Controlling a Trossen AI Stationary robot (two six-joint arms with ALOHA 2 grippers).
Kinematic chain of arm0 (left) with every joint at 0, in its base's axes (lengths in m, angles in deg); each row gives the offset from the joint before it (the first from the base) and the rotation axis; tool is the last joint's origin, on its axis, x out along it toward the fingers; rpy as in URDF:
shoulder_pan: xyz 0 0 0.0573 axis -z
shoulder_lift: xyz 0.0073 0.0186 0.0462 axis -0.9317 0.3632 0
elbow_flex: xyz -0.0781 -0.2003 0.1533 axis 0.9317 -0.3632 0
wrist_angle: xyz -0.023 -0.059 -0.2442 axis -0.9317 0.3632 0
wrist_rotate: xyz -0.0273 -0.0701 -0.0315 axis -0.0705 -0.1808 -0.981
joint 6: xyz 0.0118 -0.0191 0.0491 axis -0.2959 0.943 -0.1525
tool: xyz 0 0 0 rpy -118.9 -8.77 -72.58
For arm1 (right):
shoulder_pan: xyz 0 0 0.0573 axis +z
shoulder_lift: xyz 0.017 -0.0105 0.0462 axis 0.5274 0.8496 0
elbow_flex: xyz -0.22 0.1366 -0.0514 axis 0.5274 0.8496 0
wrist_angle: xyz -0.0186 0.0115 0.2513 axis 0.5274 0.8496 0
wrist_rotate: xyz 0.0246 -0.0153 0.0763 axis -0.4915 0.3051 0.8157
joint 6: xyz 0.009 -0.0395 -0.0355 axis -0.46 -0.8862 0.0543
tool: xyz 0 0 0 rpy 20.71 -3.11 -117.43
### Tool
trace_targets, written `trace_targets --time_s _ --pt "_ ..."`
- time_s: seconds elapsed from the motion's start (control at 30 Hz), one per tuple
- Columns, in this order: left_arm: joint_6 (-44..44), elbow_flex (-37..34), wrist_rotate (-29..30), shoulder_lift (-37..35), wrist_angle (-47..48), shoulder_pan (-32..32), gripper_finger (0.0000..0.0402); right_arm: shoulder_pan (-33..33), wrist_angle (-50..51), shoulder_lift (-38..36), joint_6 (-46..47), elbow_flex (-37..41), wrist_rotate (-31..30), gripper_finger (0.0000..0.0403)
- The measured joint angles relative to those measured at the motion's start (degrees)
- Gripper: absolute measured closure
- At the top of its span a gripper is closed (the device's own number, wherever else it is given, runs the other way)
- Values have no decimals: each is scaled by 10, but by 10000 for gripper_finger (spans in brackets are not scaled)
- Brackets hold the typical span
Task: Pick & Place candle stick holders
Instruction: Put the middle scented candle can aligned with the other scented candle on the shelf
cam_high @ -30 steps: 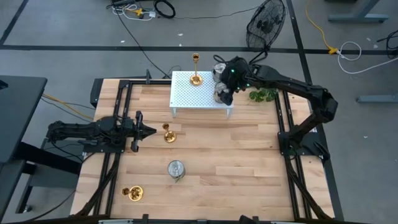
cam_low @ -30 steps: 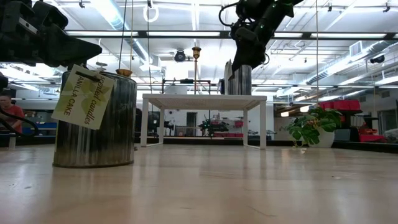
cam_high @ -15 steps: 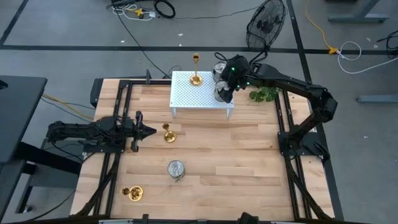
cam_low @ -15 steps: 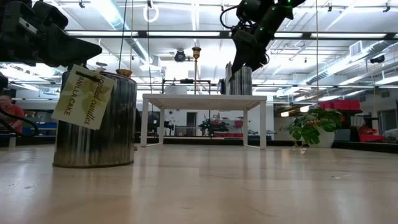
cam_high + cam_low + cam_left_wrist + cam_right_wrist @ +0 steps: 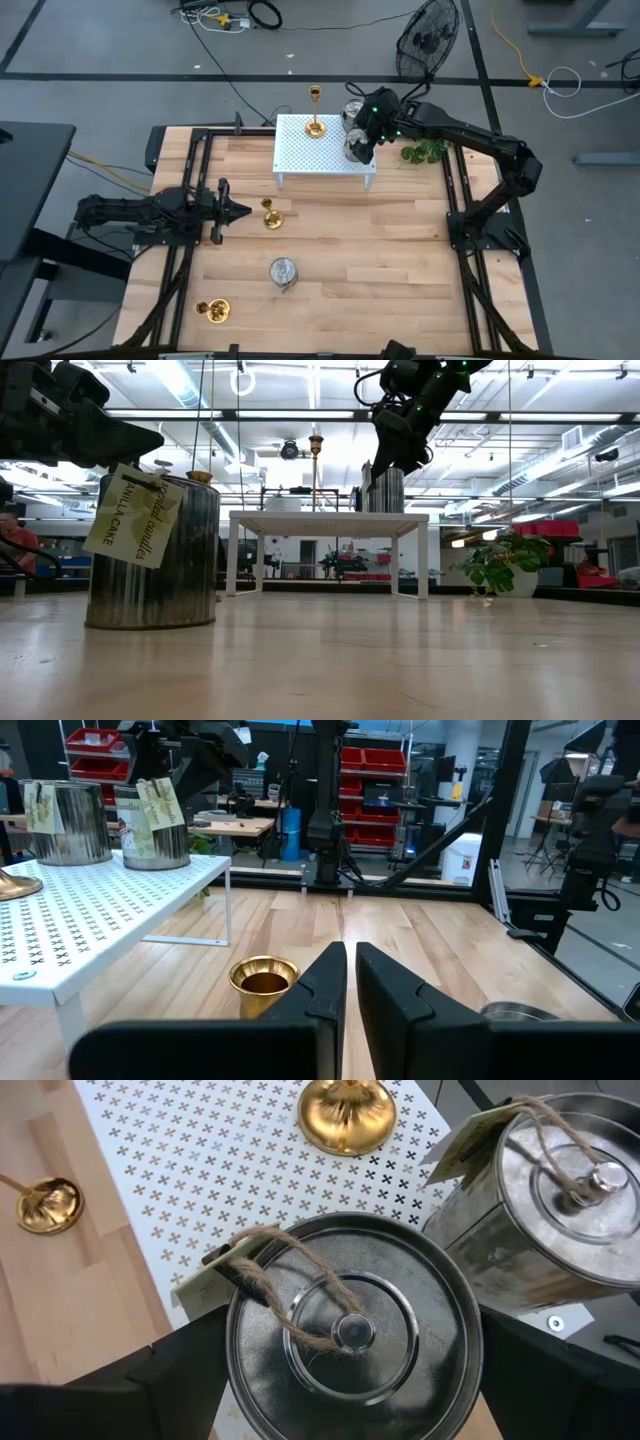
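Note:
A white perforated rack [image 5: 318, 148] stands at the table's far side. On it rest a gold candle stick holder [image 5: 316, 127] and two silver can-like holders [image 5: 353, 112], [image 5: 352, 1330]. My right gripper [image 5: 362, 132] hangs open over the nearer can, slanting down, with a finger on either side of its lid; I cannot tell whether they touch it. On the table stand a gold holder [image 5: 271, 216], a silver can [image 5: 283, 272] and another gold holder [image 5: 213, 311]. My left gripper [image 5: 238, 210] is shut and level at the table's left, pointing at the gold holder [image 5: 263, 982].
A green plant [image 5: 425, 152] sits to the right of the rack, close to my right arm. Black frame rails [image 5: 458, 215] run along the table's left and right sides. Bare wood [image 5: 380, 260] lies between the rack and the near edge.
My right gripper has stayed at the same height over the silver can on the rack, still open. The can has stayed where it was.

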Motion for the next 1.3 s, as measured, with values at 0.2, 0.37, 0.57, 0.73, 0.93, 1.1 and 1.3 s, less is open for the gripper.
trace_targets --time_s 0.2,0.37,0.57,0.73,0.93,1.1,1.3 --pt "0 0 0 0 0 0 369 0 -1 0 -8 0 2 38" --pt "0 0 0 0 0 0 369 0 -4 0 -11 1 2 10" --pt "0 0 0 0 0 0 369 0 -5 0 -15 1 1 12" --pt "0 0 0 0 0 0 369 0 -12 0 -17 1 1 12" --pt "0 0 0 0 0 0 369 0 -14 0 -17 1 5 12" --pt "0 0 0 0 0 0 369 0 -13 -6 -19 1 19 12" --pt "0 0 0 0 0 0 369 -4 -18 -21 -19 1 18 12"
